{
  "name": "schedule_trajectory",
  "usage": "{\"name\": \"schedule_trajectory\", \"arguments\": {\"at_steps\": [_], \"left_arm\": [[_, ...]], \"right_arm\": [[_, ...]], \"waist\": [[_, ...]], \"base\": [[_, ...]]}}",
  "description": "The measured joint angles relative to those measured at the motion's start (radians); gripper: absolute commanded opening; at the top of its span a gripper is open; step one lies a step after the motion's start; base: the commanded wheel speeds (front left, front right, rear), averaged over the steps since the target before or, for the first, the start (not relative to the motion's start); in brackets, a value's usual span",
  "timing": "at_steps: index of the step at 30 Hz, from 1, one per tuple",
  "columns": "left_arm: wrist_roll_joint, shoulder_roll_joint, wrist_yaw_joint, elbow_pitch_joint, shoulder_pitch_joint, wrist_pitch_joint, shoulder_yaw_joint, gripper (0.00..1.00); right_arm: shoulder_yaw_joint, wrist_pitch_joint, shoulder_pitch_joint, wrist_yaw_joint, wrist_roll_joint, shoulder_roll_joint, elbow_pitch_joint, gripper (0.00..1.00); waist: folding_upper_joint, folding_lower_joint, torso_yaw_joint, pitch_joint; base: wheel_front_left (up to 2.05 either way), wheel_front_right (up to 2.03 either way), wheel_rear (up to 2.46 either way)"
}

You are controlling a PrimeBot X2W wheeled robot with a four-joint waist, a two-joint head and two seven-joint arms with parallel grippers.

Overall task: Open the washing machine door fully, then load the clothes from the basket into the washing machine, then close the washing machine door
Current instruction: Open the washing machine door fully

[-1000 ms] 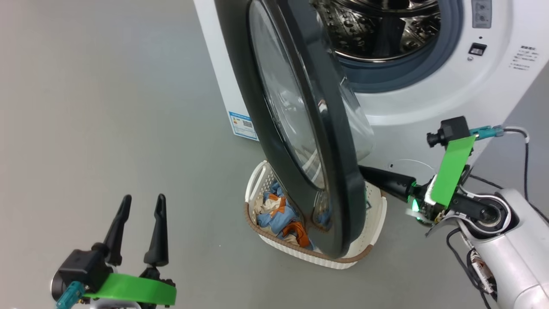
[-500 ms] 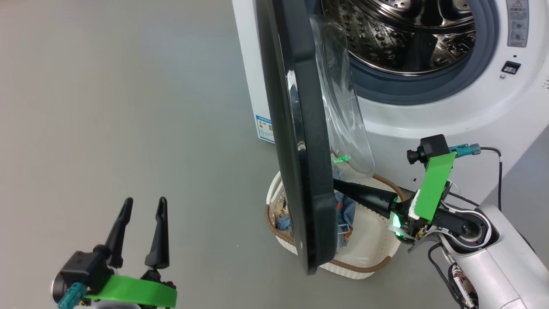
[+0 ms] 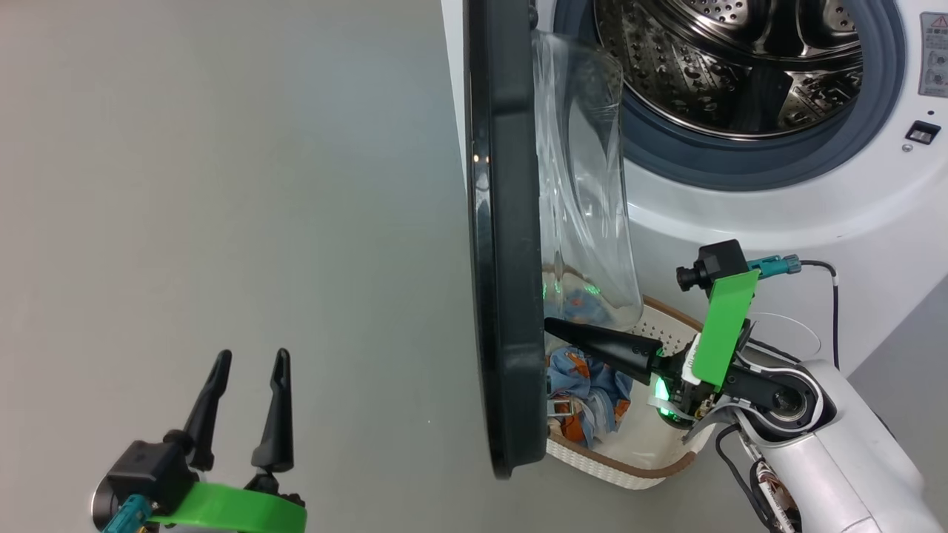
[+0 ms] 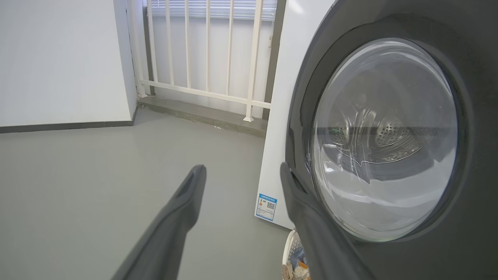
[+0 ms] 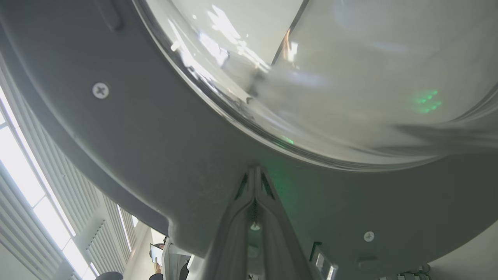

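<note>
— Since a second ago the washing machine door (image 3: 503, 296) is swinging wider: its glass front was facing the head camera then, and now it is showing edge-on, standing straight out from the washing machine (image 3: 740, 222).

— And the right gripper (image 3: 552, 324)?

— It is travelling along with the door. Its two fingers are pressing together with nothing between them, and their tips are touching the door's dark grey inner face, just below the bulging glass bowl (image 3: 585, 185).

— What is the left gripper (image 3: 252, 355) doing?

— It is hanging at the lower left over the grey floor (image 3: 222, 185), well apart from the door. Its jaws are standing spread wide and are gripping nothing.

— Where are the clothes (image 3: 585, 377) lying?

— They are lying bunched in the basket (image 3: 629, 466), toward the end nearest the door. The basket is sitting on the floor in front of the machine, just beside the door's lower edge, and the right gripper's fingers are reaching across above it. Behind the door, the steel drum (image 3: 726, 66) is standing exposed, ringed by the blue-grey gasket (image 3: 711, 166).
</note>
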Motion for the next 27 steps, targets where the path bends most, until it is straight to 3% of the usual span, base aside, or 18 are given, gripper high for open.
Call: {"name": "schedule_trajectory", "arguments": {"at_steps": [13, 27], "left_arm": [[0.0, 0.0, 0.0, 0.0, 0.0, 0.0, 0.005, 1.0], [0.01, 0.0, 0.0, 0.005, 0.001, 0.0, 0.007, 1.0]], "right_arm": [[-0.01, 0.022, 0.0, 0.0, -0.014, 0.025, 0.006, 0.0], [-0.033, 0.034, 0.001, 0.0, -0.028, 0.048, -0.021, 0.0]], "waist": [[0.0, 0.0, -0.003, 0.001], [0.0001, 0.0, -0.048, -0.015]], "base": [[0.0, 0.0, 0.0], [0.0, 0.0, 0.0]]}}
